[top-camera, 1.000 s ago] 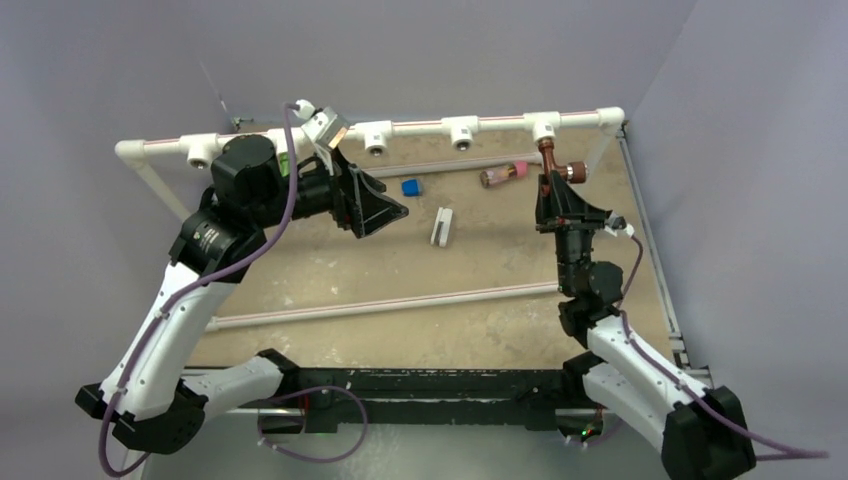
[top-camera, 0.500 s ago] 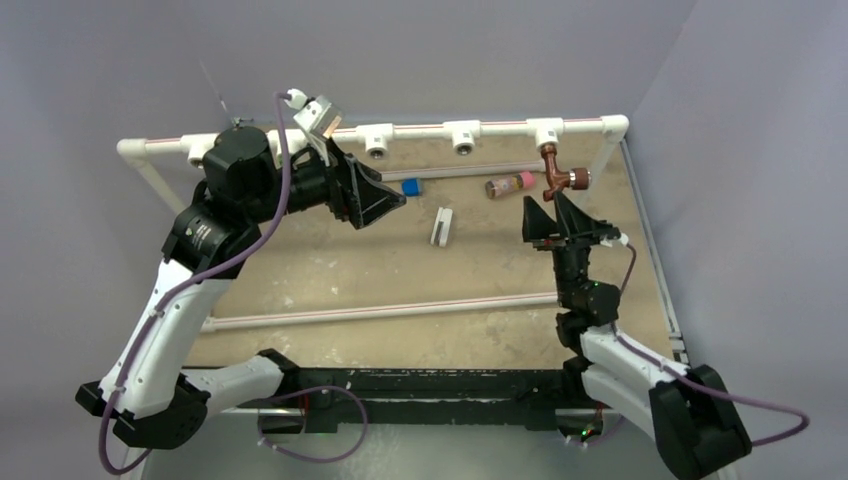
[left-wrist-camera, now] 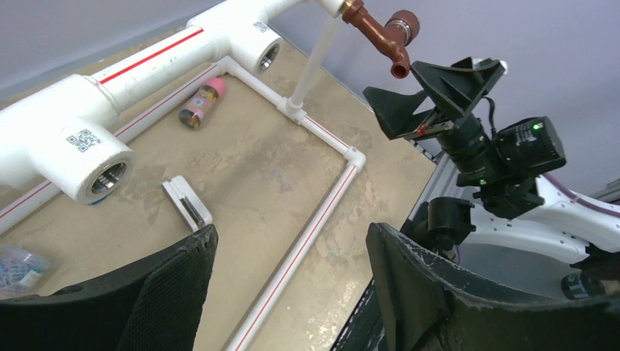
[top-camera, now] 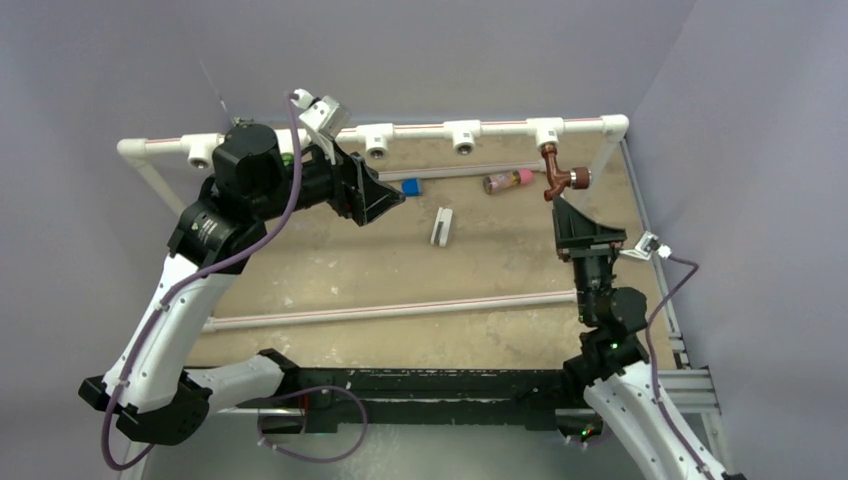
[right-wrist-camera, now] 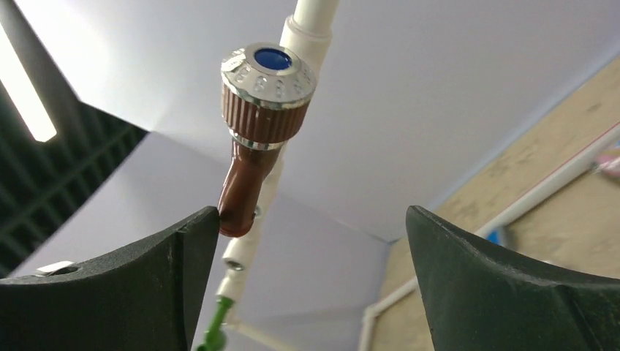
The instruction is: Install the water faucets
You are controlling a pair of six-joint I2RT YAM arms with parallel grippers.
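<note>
- Pipe frame [top-camera: 420, 128]: white rail with red stripe along the far edge of the table [top-camera: 400, 280], carrying a row of tee fittings with open mouths
- Green faucet [right-wrist-camera: 216, 327]: on the rail, hanging below the second tee from the left; the left arm largely covers it in the top view, and only its upper part shows in the right wrist view
- Left gripper [left-wrist-camera: 289, 248]: raised near the rail, fingers spread wide, nothing between them
- Blue block [top-camera: 410, 186]: on the table by the far pipe
- White slotted piece [top-camera: 441, 226]: lying on the table, near of the blue block
- Brownish cylinder [top-camera: 507, 181]: pink cap, lying on its side
- Reddish-brown faucet [top-camera: 556, 178]: seated in the rightmost tee [top-camera: 545, 128], spout down, round silver-rimmed knob with a blue centre
- Right gripper [right-wrist-camera: 313, 219]: just beneath that faucet, fingers wide apart, gripping nothing; whether one finger touches the spout tip cannot be told
</note>
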